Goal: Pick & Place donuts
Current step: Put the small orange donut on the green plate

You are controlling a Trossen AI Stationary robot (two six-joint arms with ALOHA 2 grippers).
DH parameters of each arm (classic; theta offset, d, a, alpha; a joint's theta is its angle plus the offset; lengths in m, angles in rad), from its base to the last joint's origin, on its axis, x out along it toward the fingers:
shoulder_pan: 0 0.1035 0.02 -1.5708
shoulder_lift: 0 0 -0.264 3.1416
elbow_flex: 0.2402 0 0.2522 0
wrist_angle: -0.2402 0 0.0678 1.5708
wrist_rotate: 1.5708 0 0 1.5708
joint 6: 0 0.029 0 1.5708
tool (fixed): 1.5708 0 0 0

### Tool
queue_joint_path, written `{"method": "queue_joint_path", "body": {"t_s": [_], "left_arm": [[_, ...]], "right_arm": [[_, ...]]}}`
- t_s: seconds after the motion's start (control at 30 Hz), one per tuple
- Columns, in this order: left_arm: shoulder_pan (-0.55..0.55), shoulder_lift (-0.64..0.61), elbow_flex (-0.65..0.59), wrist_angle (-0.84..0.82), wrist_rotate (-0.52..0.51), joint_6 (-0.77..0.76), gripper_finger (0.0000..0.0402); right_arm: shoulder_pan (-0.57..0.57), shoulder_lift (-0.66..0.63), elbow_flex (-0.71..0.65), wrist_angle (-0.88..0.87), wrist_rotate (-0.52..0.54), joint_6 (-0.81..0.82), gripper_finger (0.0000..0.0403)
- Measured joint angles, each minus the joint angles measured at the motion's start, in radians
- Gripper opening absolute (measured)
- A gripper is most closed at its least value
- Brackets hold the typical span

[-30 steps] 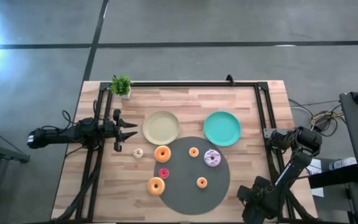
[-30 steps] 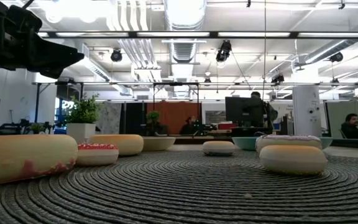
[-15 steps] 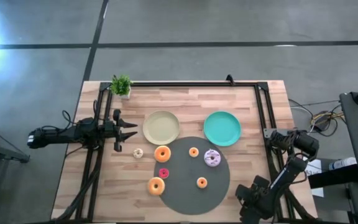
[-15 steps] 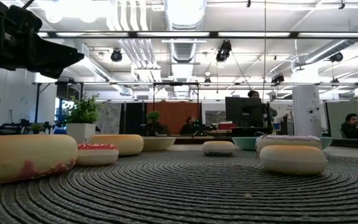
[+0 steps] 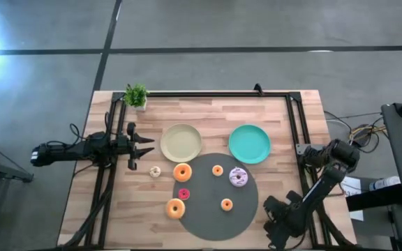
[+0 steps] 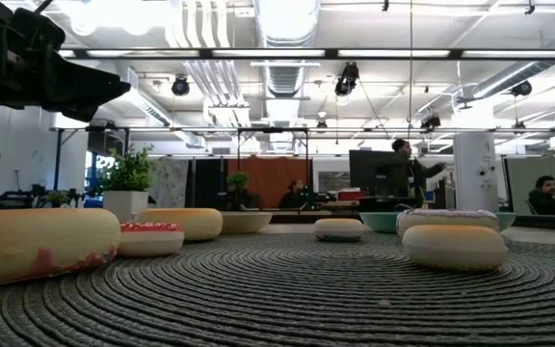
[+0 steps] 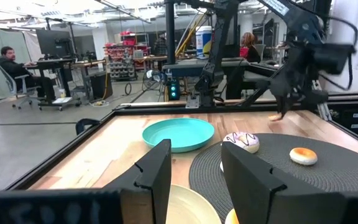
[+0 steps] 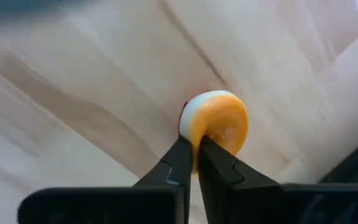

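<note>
Now pinched on an orange donut (image 8: 217, 124), right end effector (image 8: 193, 163) sits seemingly near the table's (image 5: 278, 111) edge; left end effector (image 5: 147, 148) gapes.

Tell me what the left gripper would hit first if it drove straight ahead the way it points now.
Probably the cream plate: it lies just beyond the open left gripper, with the teal plate farther on. If the gripper travels level above the table, it may pass over both; height is hard to judge.

- No text, label, brand or number can be read in any view.
- The monitors and boxes in the room behind the table are too far and too blurred to read.
</note>
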Motion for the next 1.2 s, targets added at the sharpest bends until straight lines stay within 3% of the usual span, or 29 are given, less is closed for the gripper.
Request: {"method": "queue_joint_path", "body": {"t_s": [0.13, 0.3, 0.37, 0.57, 0.73, 0.93, 1.2], "left_arm": [[0.0, 0.0, 0.0, 0.0, 0.0, 0.0, 0.0117], [0.0, 0.0, 0.0, 0.0, 0.0, 0.0, 0.0117], [0.0, 0.0, 0.0, 0.0, 0.0, 0.0, 0.0117], [0.0, 0.0, 0.0, 0.0, 0.0, 0.0, 0.0117], [0.0, 0.0, 0.0, 0.0, 0.0, 0.0, 0.0117], [0.0, 0.0, 0.0, 0.0, 0.0, 0.0, 0.0117], [0.0, 0.0, 0.0, 0.0, 0.0, 0.0, 0.0117]], "right_arm": [[-0.027, -0.178, -0.078, 0.027, 0.148, 0.17, 0.0009], [-0.052, -0.519, -0.307, 0.213, 0.572, 0.448, 0.0009], [-0.094, -0.64, -0.405, 0.337, 0.687, 0.447, 0.0009], [-0.293, -0.838, -0.618, 0.682, 0.785, 0.244, 0.0009], [-0.46, -0.872, -0.705, 0.674, 0.79, 0.262, 0.0009], [-0.663, -0.786, -0.72, 0.673, 0.542, 0.193, 0.0009], [-0.732, -0.687, -0.709, 0.673, 0.474, 0.179, 0.0012]]}}
